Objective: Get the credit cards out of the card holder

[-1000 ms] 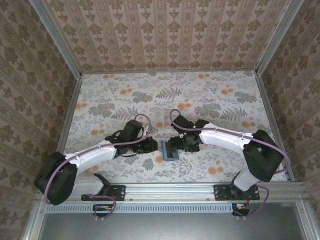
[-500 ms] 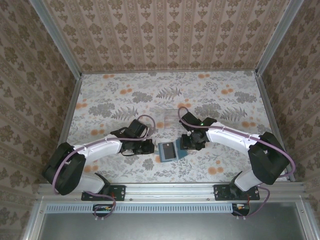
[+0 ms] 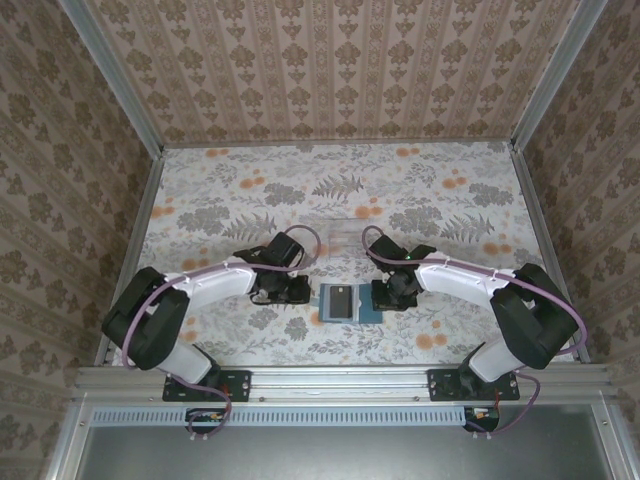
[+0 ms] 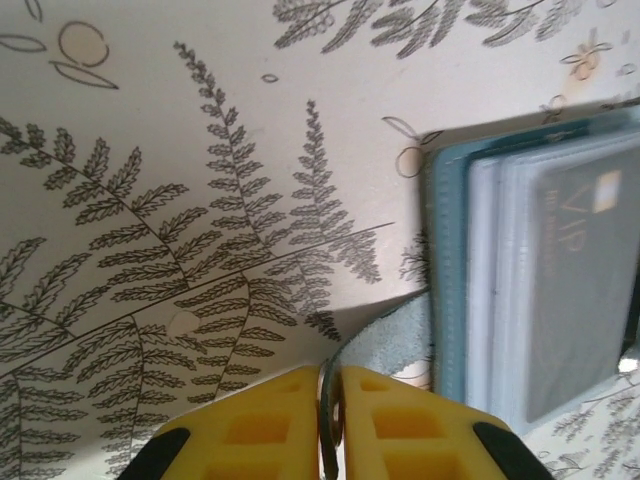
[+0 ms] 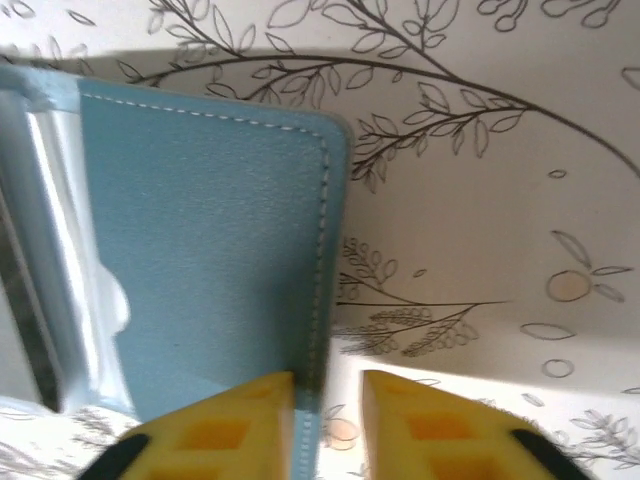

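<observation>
**Holder spread open, pinched by the strap at its left edge**

Top view: the holder (image 3: 362, 306) is seen lying open on the table (image 3: 450, 200), close to the near edge and about midway between the left and right edges. A dark card (image 3: 340, 300) is shown face up in its left half. The left gripper (image 3: 310, 294) is set at the holder's left edge and the right gripper (image 3: 378, 297) at its right edge. A clear tray (image 3: 335, 228) is placed farther back, apart from the holder.

Left wrist view: the yellow fingers (image 4: 250, 430) are pressed together. The thin strap of the holder (image 4: 385, 340) is clamped between them and lifted off the table. Clear sleeves (image 4: 500, 200) are stacked inside, and the card (image 4: 580, 280), marked VIP, is seen under the top one.

Right wrist view: the holder (image 5: 200, 250) is laid flat, and its stitched edge runs into the narrow gap of the right gripper (image 5: 328, 390). Whether that edge is gripped cannot be told.

Handling: the holder is judged light and soft, so it is likely to slide or fold if pulled from one side, and it is best pinned at its outer edges. The cards are judged thin, stiff and slippery inside glossy sleeves. Each is best taken by an exposed edge and drawn out along its sleeve, not pinched through the plastic.
</observation>
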`<state>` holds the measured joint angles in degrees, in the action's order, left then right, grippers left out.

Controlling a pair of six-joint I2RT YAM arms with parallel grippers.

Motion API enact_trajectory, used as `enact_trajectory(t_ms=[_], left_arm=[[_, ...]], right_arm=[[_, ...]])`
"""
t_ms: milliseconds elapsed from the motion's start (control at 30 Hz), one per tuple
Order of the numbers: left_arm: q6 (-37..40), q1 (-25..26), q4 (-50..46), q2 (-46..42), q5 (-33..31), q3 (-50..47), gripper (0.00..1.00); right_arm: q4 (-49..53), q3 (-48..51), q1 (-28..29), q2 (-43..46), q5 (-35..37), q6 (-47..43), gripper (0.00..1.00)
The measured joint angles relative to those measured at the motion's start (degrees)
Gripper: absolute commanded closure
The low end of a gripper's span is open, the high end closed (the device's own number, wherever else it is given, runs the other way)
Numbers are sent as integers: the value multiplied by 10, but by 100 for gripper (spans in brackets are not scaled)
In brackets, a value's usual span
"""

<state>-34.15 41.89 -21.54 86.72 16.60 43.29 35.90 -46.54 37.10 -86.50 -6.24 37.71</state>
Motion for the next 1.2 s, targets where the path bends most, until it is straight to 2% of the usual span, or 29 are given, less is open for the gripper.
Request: enact_trajectory(t_ms=[67, 100, 467, 700, 800, 1000, 1200], left_arm=[[4, 2, -2, 9, -2, 5, 83], [5, 3, -4, 12, -3, 8, 82], [14, 22, -34, 34, -41, 24, 83], [23, 39, -66, 50, -69, 53, 77], [24, 42, -80, 48, -82, 59, 74], [20, 38, -111, -6, -98, 63, 69], [5, 38, -117, -58, -96, 87, 72]], right_arm=[[3, 1, 1, 0, 16, 2, 56], [5, 1, 2, 0, 26, 0, 54], [18, 0, 17, -26, 82, -1, 62], [20, -2, 27, -27, 95, -1, 61], [22, -2, 29, -25, 95, 0, 56], [51, -9, 30, -1, 93, -1, 52], [62, -39, 30, 20, 88, -1, 52]])
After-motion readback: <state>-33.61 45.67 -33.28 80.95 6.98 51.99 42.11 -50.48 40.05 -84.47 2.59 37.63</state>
